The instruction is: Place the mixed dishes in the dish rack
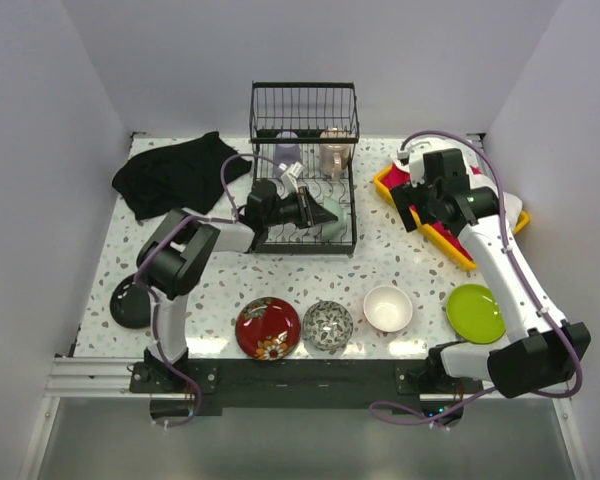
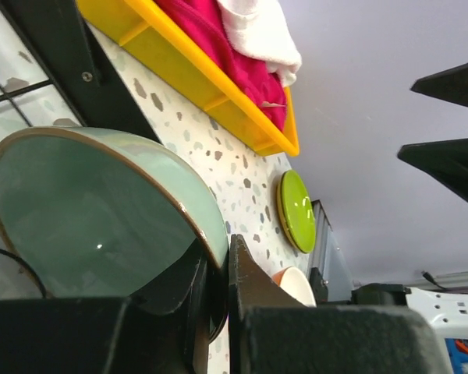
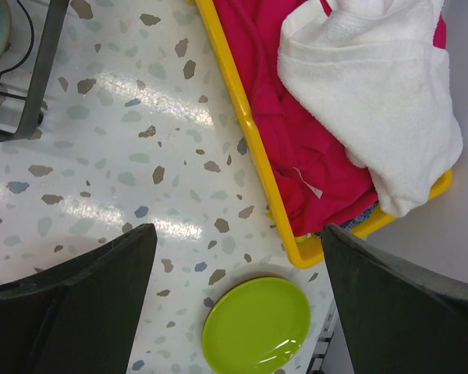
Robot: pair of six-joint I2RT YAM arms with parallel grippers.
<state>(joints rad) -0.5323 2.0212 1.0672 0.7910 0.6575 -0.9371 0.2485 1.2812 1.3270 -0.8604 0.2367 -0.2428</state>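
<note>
- The left claw [image 2: 216, 269] pinches the pale green bowl [image 2: 93, 226] by its rim.
- Beyond the claw lie a lime green plate [image 2: 298, 209] and a yellow tray [image 2: 183, 68] of cloths [image 2: 218, 35].

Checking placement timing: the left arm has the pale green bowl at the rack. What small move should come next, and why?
Probably open the left jaws. They pinch the rim of the pale green bowl, which stands on edge over the lower grid of the dish rack, though contact with the wires isn't visible.

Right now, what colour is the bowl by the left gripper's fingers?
The bowl is pale green with a thin brown rim, clearest in the left wrist view.
</note>
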